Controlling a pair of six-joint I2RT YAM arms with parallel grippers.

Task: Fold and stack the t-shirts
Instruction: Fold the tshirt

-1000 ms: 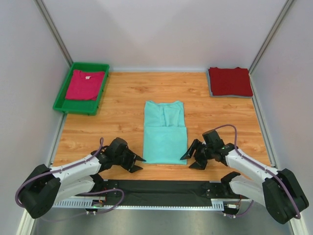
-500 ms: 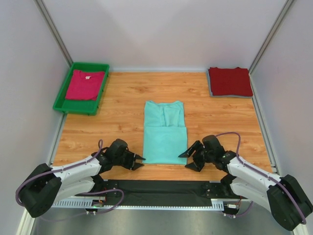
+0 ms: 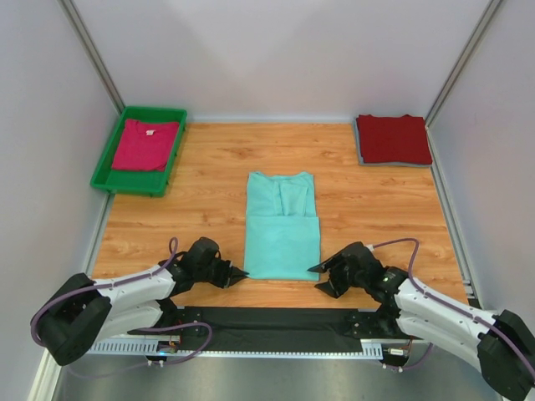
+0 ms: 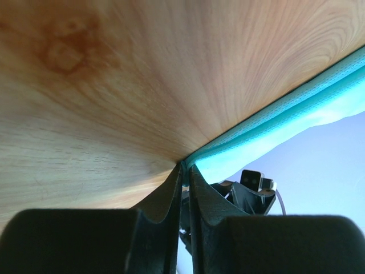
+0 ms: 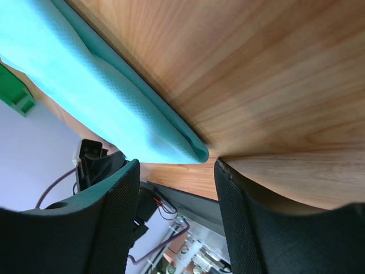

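Left corner just pinched.
My left end effector (image 3: 241, 276) has clenched on the mint-teal t-shirt (image 3: 282, 225) at its near corner; my right end effector (image 3: 319, 280) straddles the other, unclenched.

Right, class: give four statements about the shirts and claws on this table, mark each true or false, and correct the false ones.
1. The magenta-pink cloth shirt lies in the green plastic tray. True.
2. The dark red cloth shirt sits at the wooden table's near left corner. False: it is at the far right corner.
3. The right claw stands open at the mint-teal cloth shirt's near right corner. True.
4. The mint-teal shirt is stacked on the dark red one. False: it lies alone mid-table.
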